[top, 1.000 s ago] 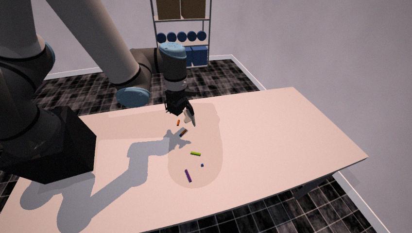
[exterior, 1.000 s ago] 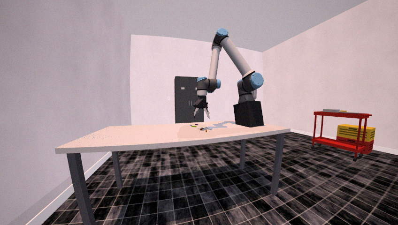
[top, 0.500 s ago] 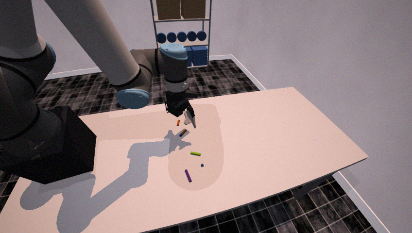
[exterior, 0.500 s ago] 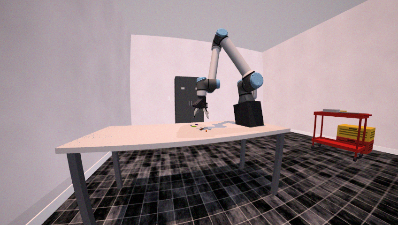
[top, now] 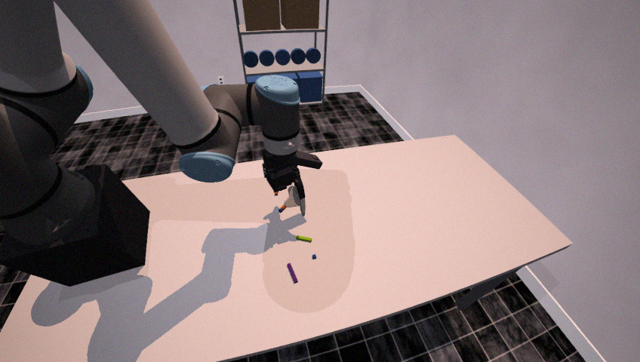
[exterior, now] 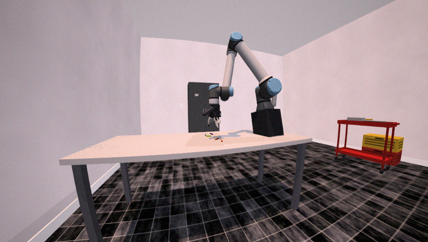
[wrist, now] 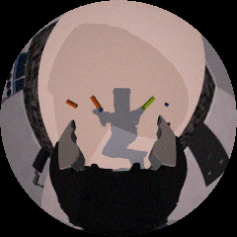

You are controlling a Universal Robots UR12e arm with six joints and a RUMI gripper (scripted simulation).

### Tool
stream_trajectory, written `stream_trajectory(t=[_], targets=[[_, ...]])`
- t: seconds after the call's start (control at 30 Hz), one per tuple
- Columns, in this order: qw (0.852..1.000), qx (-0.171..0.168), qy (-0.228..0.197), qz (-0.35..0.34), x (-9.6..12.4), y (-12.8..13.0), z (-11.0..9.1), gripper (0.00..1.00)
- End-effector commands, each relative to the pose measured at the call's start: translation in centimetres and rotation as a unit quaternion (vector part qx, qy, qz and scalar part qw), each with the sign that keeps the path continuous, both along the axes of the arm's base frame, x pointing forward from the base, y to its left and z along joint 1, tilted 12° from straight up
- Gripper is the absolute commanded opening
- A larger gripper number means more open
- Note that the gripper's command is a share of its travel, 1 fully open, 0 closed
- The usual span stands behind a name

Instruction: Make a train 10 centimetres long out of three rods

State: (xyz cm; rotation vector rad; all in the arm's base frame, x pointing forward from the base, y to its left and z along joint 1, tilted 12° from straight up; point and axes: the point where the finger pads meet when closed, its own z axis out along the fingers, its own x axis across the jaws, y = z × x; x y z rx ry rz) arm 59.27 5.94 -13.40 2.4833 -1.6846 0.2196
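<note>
My gripper (top: 293, 204) (exterior: 213, 121) (wrist: 116, 118) is open and empty, hanging a little above the table (top: 449, 201). Just under it lies an orange rod (top: 284, 207) (wrist: 95, 102) with a blue cube (top: 280, 210) (wrist: 101, 110) touching its near end. A second orange rod (wrist: 71, 104) lies apart to the left in the wrist view; in the top view the gripper hides most of it. A lime rod (top: 303, 238) (wrist: 148, 103) lies flat nearer the front. A second blue cube (top: 313, 256) (wrist: 166, 105) and a purple rod (top: 292, 272) lie beyond it, each on its own.
The arm's black base block (top: 90, 224) (exterior: 266, 122) stands on the table's left end. The arm's shadow falls across the table beside the rods. A shelf unit (top: 282, 49) and a red cart (exterior: 367, 140) stand away on the floor.
</note>
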Motion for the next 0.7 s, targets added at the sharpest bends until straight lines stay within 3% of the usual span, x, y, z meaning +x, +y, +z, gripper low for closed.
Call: stream_trajectory(t=[0.0, 0.3, 0.67], targets=[[0.996, 0.003, -0.016, -0.082, 0.8, -2.0, 0.2, 1.0], [0.984, 0.007, -0.034, -0.175, 1.5, -4.4, 0.3, 1.0], [0.942, 0.014, -0.065, -0.33, 2.3, -8.7, 0.6, 1.0]])
